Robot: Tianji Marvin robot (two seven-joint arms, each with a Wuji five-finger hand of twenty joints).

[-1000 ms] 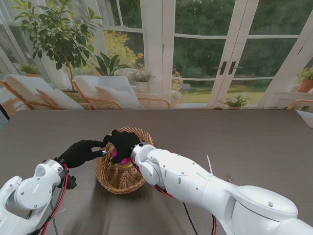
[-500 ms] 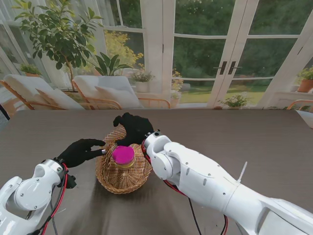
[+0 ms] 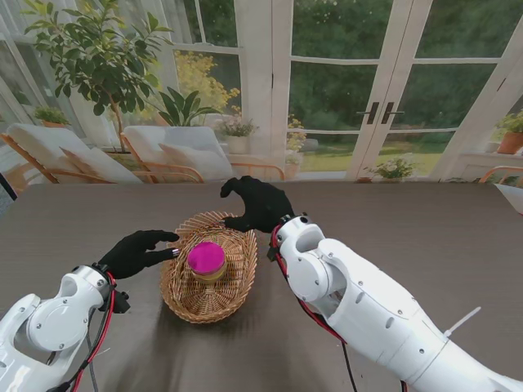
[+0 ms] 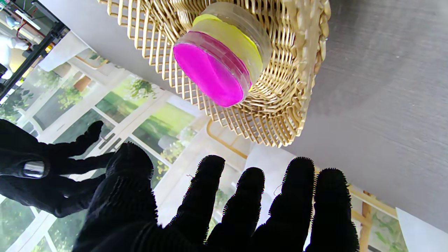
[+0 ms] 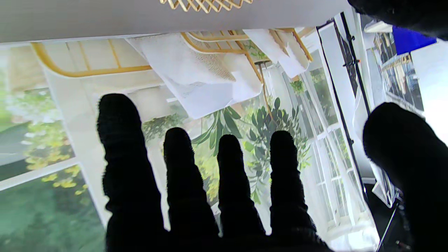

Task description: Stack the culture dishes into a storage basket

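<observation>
I read the stacking as largely done. The wicker basket [image 3: 208, 278] sits on the table [image 3: 409, 229] in front of me, and inside it a dish with a magenta lid [image 3: 206, 258] rests on a yellow-topped dish [image 4: 241, 38], the two touching and stacked a little off-centre, tilted with the basket's curve in the left wrist view. I see two dishes only; whether a third lies under them I cannot tell, since the weave hides the bottom.

My right hand [image 3: 257, 204] hovers just past the basket's far right rim, fingers spread and curved, holding nothing. My left hand [image 3: 139, 251] hangs just left of the basket, close to the rim, fingers apart and empty too; I can't say whether a fingertip touches the wicker.

No loose dishes show on the table in any view, so what is left looks like little: perhaps squaring the stack, then pulling both arms clear.
</observation>
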